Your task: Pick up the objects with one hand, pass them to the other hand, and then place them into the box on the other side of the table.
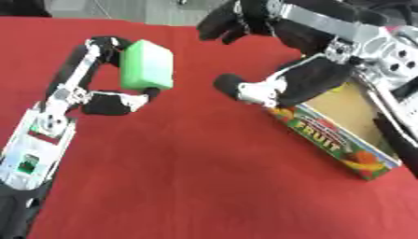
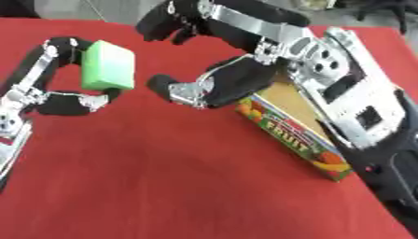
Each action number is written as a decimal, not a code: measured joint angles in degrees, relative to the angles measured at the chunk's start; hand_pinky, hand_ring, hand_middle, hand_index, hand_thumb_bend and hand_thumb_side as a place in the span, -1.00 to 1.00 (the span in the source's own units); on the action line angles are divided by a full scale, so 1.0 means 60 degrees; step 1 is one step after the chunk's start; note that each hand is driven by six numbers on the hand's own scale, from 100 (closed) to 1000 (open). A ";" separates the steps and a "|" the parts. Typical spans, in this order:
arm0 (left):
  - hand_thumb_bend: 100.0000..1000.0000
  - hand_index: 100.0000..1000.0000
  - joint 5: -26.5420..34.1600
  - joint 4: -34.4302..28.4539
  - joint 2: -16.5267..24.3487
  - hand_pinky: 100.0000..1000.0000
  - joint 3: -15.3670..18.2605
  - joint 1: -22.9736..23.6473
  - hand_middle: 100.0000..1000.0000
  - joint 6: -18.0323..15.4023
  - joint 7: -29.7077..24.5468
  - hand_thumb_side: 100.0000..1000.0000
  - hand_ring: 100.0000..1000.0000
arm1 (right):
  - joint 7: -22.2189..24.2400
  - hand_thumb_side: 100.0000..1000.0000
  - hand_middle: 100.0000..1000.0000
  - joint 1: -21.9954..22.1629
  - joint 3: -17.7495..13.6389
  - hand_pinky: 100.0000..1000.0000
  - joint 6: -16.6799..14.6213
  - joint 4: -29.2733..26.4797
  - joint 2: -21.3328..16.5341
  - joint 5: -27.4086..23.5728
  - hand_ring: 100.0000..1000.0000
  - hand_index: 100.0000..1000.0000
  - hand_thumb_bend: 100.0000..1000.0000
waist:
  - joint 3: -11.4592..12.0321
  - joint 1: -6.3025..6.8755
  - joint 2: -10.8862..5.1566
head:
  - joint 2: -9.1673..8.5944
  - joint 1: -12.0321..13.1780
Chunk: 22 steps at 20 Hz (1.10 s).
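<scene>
A light green block [image 1: 148, 65] is held above the red table, pinched between the fingers and thumb of my left hand [image 1: 108, 100], which comes in from the lower left. My right hand [image 2: 219, 86] reaches in from the upper right with fingers and thumb spread wide, a short way to the right of the block and not touching it. An open cardboard box [image 1: 332, 140] with a "FRUIT" picture on its side lies under the right arm at the right; its inside is mostly hidden by that arm.
The red tablecloth [image 1: 196, 177] covers the table, with bare cloth across the front and middle. The table's far edge runs along the top, with grey floor beyond it.
</scene>
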 measured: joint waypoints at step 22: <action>-0.95 -0.14 -0.0824 -0.0226 -0.0824 0.24 -0.0274 -0.0158 -0.18 -0.0284 0.0173 -1.00 0.01 | 0.0055 -0.60 0.52 -0.0236 0.0350 0.66 0.0319 0.0320 0.0622 0.1819 0.72 0.66 -0.39 | 0.0117 -0.0051 0.0140 | 0.0000 -0.0232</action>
